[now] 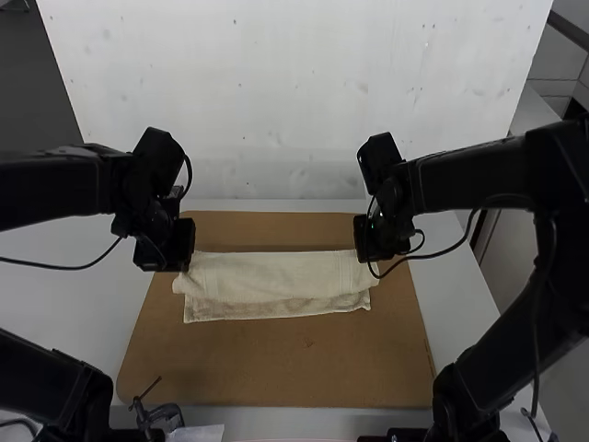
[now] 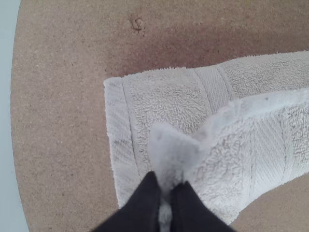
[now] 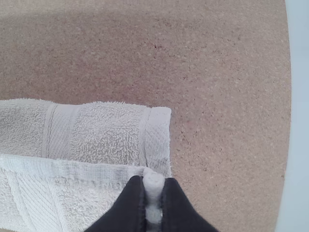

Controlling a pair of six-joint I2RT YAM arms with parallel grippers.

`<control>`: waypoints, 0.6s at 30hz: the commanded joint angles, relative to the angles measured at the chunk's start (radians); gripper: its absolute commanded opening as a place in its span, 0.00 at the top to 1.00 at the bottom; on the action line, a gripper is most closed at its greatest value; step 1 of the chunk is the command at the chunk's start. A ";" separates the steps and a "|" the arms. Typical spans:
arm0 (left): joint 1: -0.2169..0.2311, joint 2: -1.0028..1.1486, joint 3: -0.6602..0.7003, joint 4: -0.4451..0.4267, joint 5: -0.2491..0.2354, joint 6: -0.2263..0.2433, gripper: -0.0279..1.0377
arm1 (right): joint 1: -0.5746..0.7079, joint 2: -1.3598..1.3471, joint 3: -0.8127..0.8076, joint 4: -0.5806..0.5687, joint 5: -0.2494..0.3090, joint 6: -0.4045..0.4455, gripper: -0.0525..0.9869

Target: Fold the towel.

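Nearest in the high view, a small dark tool is seen beside the left arm's base, with a white sheet just beside it. Beyond them lies the brown board, set on the white table. Across the board, well back from its near edge, the towel is laid lengthwise from side to side, doubled over. In this view its full length is taken in, with a darker strip along its near side below the paler part.

One end of the towel is pinched in the left gripper, the other in the right gripper.

By the wrist views, finer detail is given. In the left one, a corner of the upper layer is gripped between closed black fingers and bunched at the tips; the hem beside it is raised, and the lower layer is left flat on the board. In the right one, the opposite corner is held the same way, the fingers closed on it. Ribbed woven bands are shown near both ends.

Farthest, behind the table, a pale panel is seen upright.
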 commanded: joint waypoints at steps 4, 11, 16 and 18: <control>-0.015 -0.099 -0.061 -0.010 -0.024 0.000 0.95 | 0.011 -0.059 -0.020 -0.018 0.022 -0.004 0.94; -0.012 -0.031 -0.061 0.082 -0.056 0.001 0.95 | 0.007 0.009 -0.022 0.065 0.063 -0.004 0.94; -0.003 0.047 -0.035 0.145 -0.059 0.000 0.95 | -0.003 0.079 0.006 0.105 0.068 -0.004 0.94; -0.003 0.078 -0.029 0.169 -0.067 0.001 0.95 | -0.009 0.096 0.014 0.120 0.068 -0.006 0.94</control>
